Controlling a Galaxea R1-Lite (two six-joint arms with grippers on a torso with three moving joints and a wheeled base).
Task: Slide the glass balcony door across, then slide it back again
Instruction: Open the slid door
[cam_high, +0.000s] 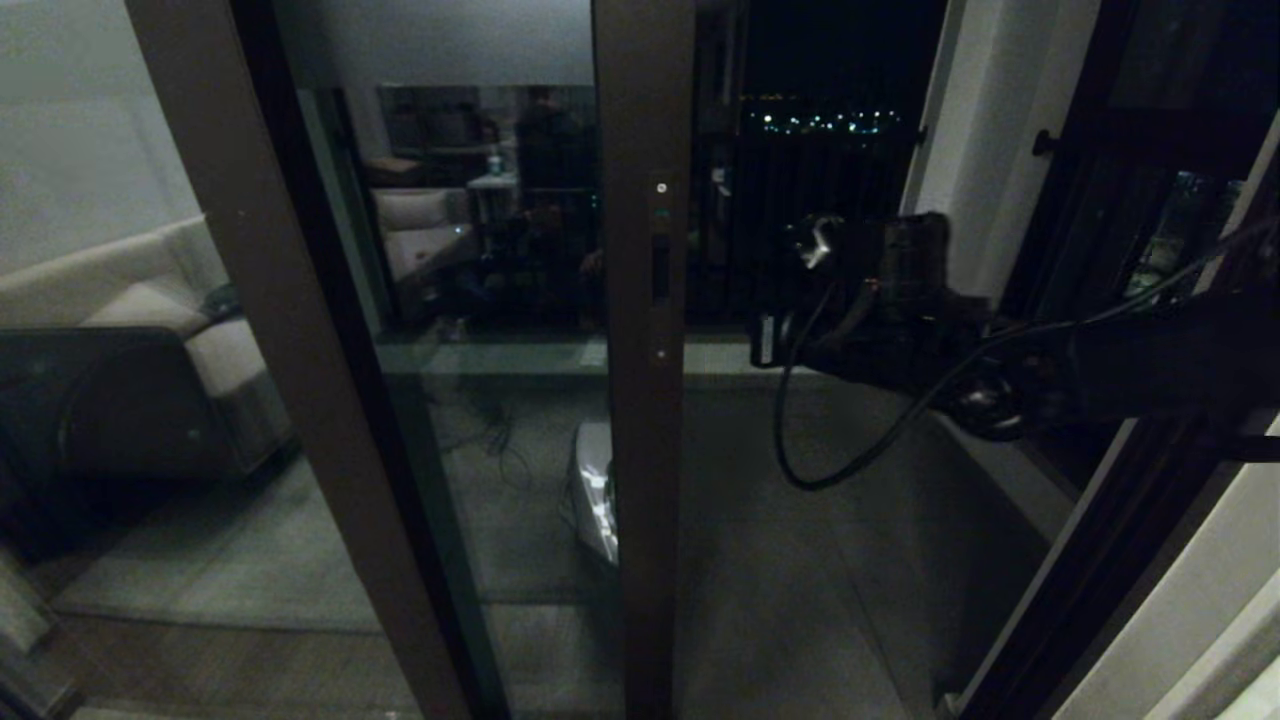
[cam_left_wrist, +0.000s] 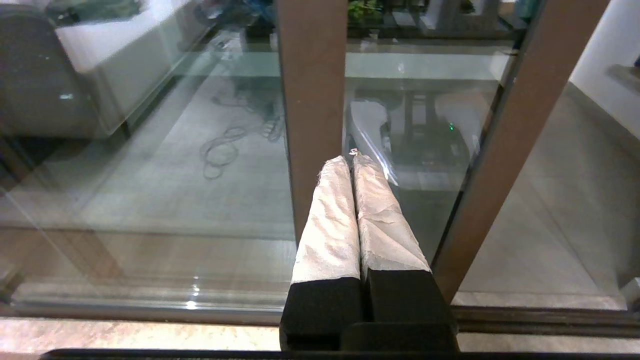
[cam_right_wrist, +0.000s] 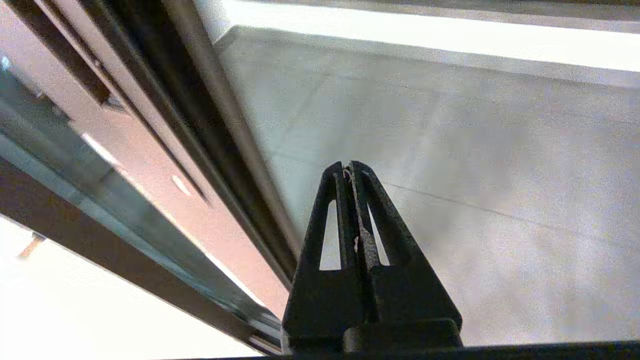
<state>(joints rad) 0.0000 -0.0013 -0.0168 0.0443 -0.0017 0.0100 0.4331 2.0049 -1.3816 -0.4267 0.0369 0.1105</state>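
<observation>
Glass balcony door (cam_high: 645, 400) stands left of the right claw (cam_high: 765, 340), apart.

Right tool (cam_high: 765, 340) right of door stile (cam_high: 645, 400)

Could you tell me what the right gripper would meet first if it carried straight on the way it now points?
Probably the balcony floor: the shut right gripper aims at bare tile just beside the glass balcony door.
</observation>
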